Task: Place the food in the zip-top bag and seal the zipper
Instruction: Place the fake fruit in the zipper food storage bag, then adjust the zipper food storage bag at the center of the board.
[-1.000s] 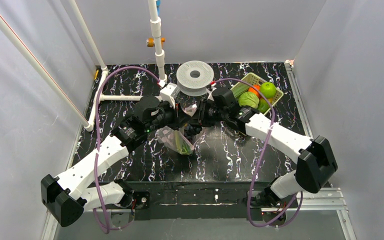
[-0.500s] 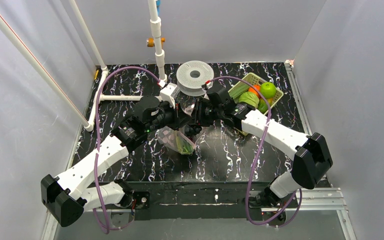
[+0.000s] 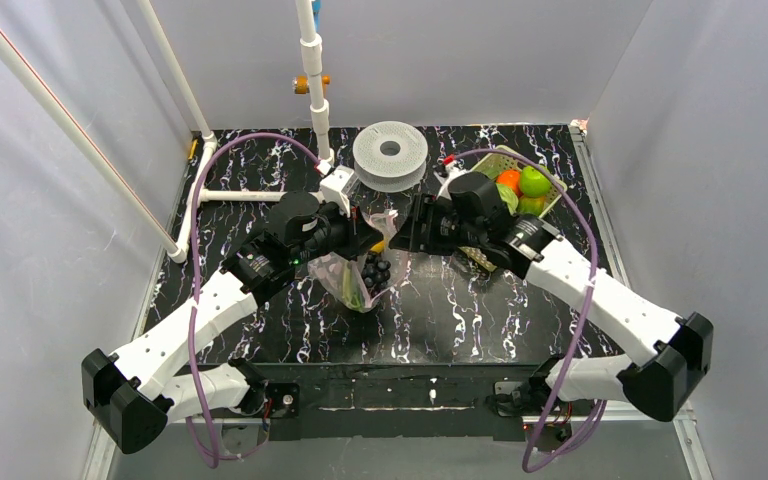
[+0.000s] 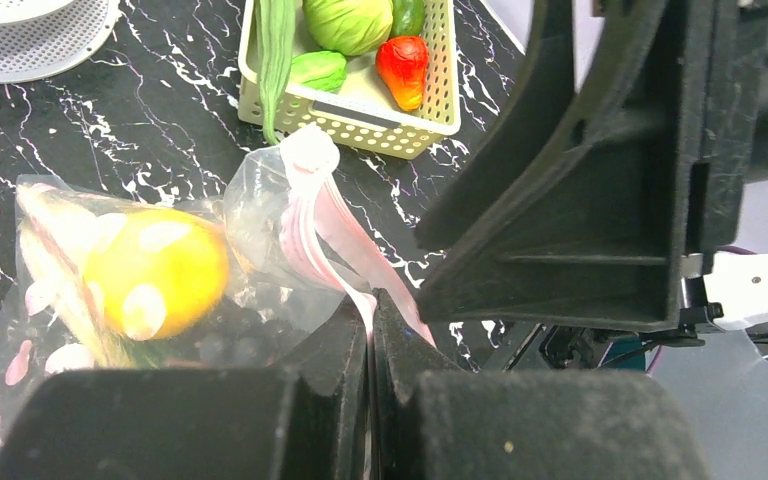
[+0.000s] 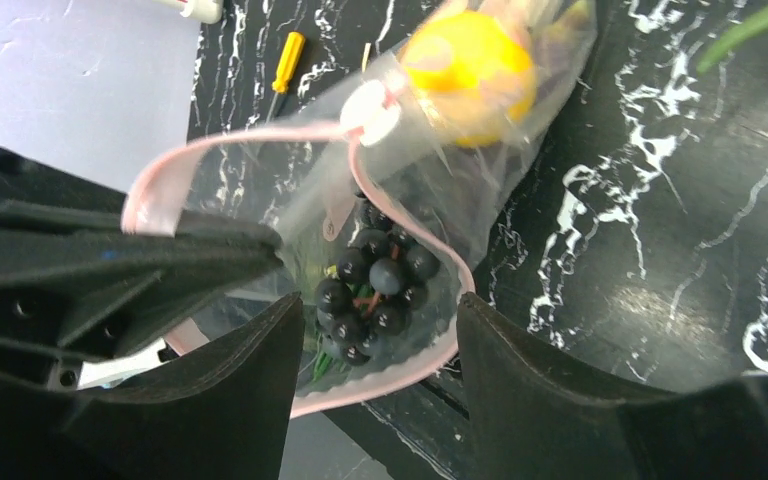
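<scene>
The clear zip-top bag [image 3: 352, 278] hangs with its mouth open from my left gripper [image 4: 370, 300], which is shut on the pink zipper [image 4: 325, 225]. Inside the bag lie a yellow piece [image 4: 155, 270], a dark purple bunch of grapes [image 5: 378, 290] and something green. My right gripper [image 5: 378, 305] stands open just above the bag's mouth, with nothing between its fingers. In the top view it [image 3: 407, 232] faces the left gripper [image 3: 362, 233] over the bag. More food stays in the basket: a pale green head [image 4: 355, 20] and a long green stalk [image 4: 275, 50].
The yellow-green lattice basket [image 3: 501, 153] at the back right also holds an orange ball [image 3: 509, 179], a green apple [image 3: 534, 180] and a red piece [image 4: 403, 65]. A white spool [image 3: 390, 153] stands behind the grippers. A small yellow screwdriver [image 5: 288, 55] lies on the table.
My right gripper has opened and drawn back a little to the right. The dark grape bunch now lies in the bag. The left gripper has kept its hold.
</scene>
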`<state>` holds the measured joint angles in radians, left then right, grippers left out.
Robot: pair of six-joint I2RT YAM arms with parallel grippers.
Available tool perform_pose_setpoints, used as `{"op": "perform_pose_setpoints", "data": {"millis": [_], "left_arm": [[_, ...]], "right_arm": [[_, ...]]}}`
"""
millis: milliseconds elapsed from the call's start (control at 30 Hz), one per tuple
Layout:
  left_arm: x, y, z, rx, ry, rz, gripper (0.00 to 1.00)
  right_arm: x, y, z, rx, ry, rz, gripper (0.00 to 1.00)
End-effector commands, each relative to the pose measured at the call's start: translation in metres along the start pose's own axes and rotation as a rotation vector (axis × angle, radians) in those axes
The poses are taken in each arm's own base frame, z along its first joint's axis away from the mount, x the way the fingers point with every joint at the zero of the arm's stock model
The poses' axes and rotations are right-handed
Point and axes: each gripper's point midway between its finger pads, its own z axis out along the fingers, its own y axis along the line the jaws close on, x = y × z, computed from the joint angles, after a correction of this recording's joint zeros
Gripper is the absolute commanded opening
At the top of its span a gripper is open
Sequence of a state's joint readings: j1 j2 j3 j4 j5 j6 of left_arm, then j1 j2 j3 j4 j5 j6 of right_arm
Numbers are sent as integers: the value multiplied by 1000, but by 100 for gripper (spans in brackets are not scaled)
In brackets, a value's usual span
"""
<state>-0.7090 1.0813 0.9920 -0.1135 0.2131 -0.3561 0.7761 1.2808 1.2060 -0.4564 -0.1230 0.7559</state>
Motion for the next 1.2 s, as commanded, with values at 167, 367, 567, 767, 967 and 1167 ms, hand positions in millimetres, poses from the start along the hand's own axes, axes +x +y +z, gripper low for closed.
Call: {"op": "perform_pose_setpoints", "data": {"millis": [167, 367, 567, 767, 967, 1167], "left_arm": [[-16, -6, -4, 14, -56, 27, 0], [-16, -7, -5, 19, -59, 28, 0], [-15, -8, -4, 22, -53, 28, 0], [-18, -4, -8, 1, -66, 39, 0], [-34, -4, -27, -25, -149, 89, 0], [-33, 6, -25, -72, -152, 103, 0]], "right_arm": [[14, -26, -8, 56, -36, 22, 62], [21, -32, 16, 72, 23, 30, 56], [20, -22, 23, 43, 58, 26, 25], [-5, 5, -27, -9, -46, -20, 2], [-7, 21, -40, -93, -74, -29, 3], [-10, 26, -30, -80, -15, -53, 12]]}}
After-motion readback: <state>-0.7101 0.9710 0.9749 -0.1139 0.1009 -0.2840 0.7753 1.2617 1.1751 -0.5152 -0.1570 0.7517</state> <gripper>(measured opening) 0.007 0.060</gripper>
